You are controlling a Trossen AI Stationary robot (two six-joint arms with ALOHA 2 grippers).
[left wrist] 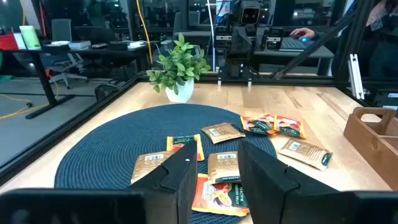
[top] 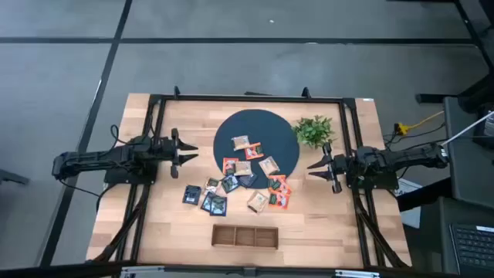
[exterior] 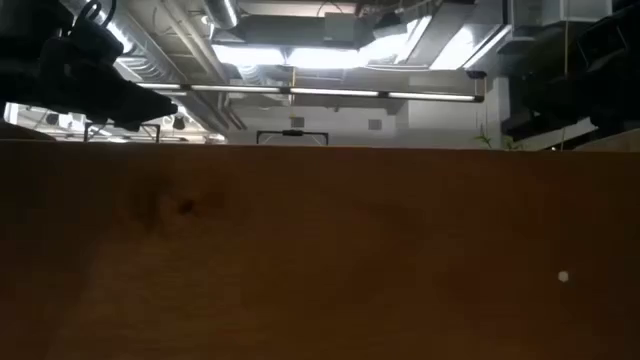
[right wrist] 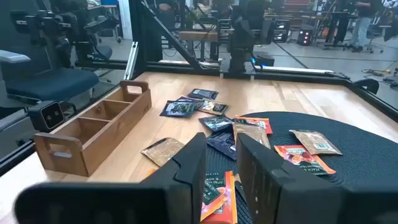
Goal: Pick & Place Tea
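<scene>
Several tea sachets lie flat and loose: beige ones [top: 240,141] and orange ones [top: 252,151] on a round dark mat [top: 262,123], navy ones [top: 218,205] on the bare wood in front of it. My left gripper [top: 194,153] hovers open at the mat's left side, pointing right; in its wrist view [left wrist: 217,168] sachets [left wrist: 221,168] show through the gap between its fingers. My right gripper [top: 310,166] hovers open at the mat's right side, pointing left, with an orange sachet [right wrist: 217,193] seen below its fingers [right wrist: 222,165]. Neither touches anything.
A narrow wooden three-compartment tray [top: 245,235] stands near the table's front edge. A leafy green plant in a white pot [top: 314,130] stands at the mat's far right, close to my right gripper. Black frame rails [top: 247,98] run around the table.
</scene>
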